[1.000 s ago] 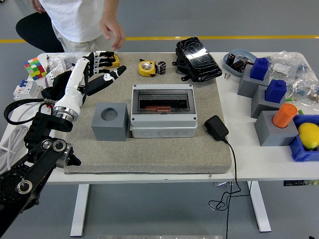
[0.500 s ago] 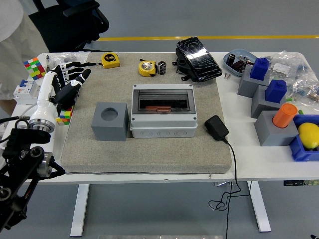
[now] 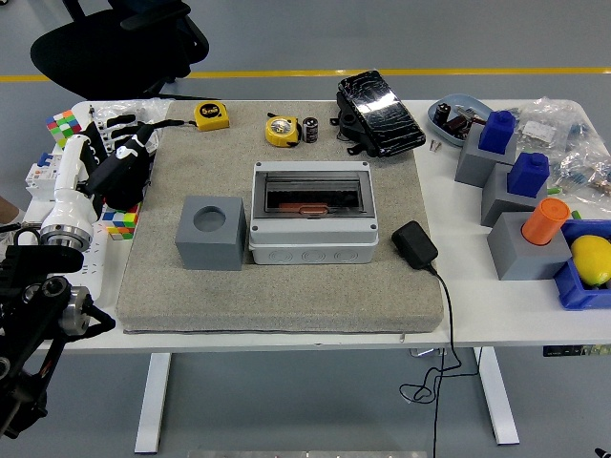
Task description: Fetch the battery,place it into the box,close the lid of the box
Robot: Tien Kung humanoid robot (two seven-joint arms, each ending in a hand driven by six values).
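The battery, a small black cylinder, stands at the back of the grey mat beside a yellow tape measure. The grey box sits mid-mat, and its lid with a dark clear window lies flat on top. My left hand hovers over the table's left edge, well left of both box and battery. Its fingers are loosely bent and hold nothing. The right arm is out of view.
A grey cube with a round hole stands left of the box, and a black adapter with its cable lies to the right. A second tape measure, a black pouch and a Rubik's cube lie at the back. Grey blocks, an orange cylinder and a lemon crowd the right.
My left arm has drawn back from over the mat's back left to the table's left edge, fingers less spread. The person at the far side has left the view.
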